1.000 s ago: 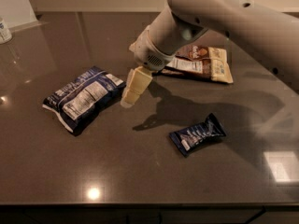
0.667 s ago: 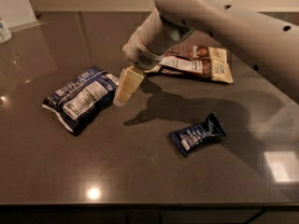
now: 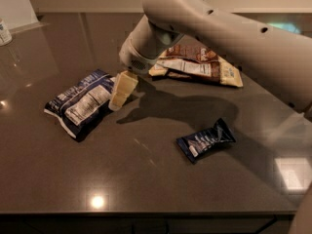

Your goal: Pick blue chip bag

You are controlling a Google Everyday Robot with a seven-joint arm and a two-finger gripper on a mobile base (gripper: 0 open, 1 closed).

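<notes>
The blue chip bag (image 3: 80, 103) is a puffy navy bag with a white label panel. It lies on the dark table (image 3: 136, 179) at the left. My gripper (image 3: 120, 92) hangs from the cream arm just above the bag's right end, its cream fingers pointing down and left. It holds nothing that I can see.
A small dark blue snack packet (image 3: 205, 140) lies to the right of centre. Brown and cream flat packages (image 3: 202, 66) lie behind, partly under the arm. A white container (image 3: 4, 32) stands at the far left edge. The table's front edge runs along the bottom.
The gripper has moved left, closing in on the right end of the blue chip bag. The bag and the other packages have not moved.
</notes>
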